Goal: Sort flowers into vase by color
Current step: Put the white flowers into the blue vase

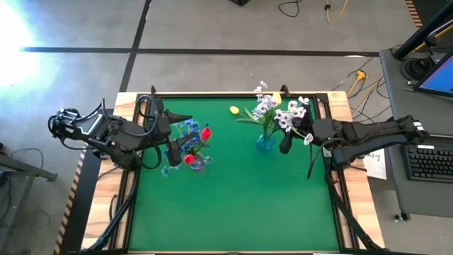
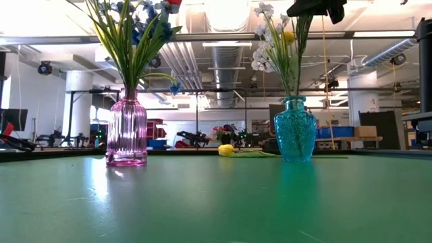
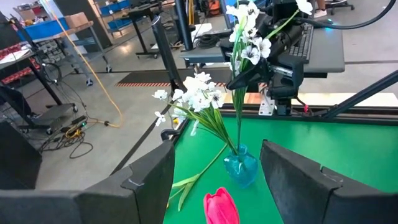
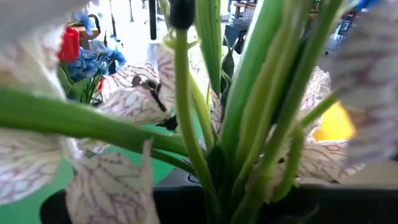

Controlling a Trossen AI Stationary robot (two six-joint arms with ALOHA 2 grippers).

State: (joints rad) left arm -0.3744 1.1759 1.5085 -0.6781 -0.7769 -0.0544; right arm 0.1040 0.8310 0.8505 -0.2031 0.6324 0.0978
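Note:
A pink vase (image 2: 126, 131) at the left holds blue flowers (image 1: 187, 131) and red buds (image 1: 205, 132). My left gripper (image 1: 172, 150) hovers open beside them, with nothing between its fingers; a red bud (image 3: 221, 208) shows just below it. A blue vase (image 2: 295, 128) right of centre holds white flowers (image 1: 272, 110) and a yellow bud (image 2: 289, 37). My right gripper (image 1: 284, 140) is high above this vase, shut on a white flower's stem. Another yellow flower (image 1: 234, 110) lies flat on the mat behind the vases. My right gripper pinches the green stem (image 4: 214, 183) of a white flower between its shut fingers, high up, just under the blooms. The fingers come nearly level from the table's right side and lie across the stem. The stem stands almost upright, its lower end (image 3: 239, 149) in the blue vase's mouth.
The green mat (image 1: 233, 205) lies bare across the near half of the table. The two vases stand apart in the far half. A keyboard and monitor (image 1: 432, 159) sit on a desk to the right of the table.

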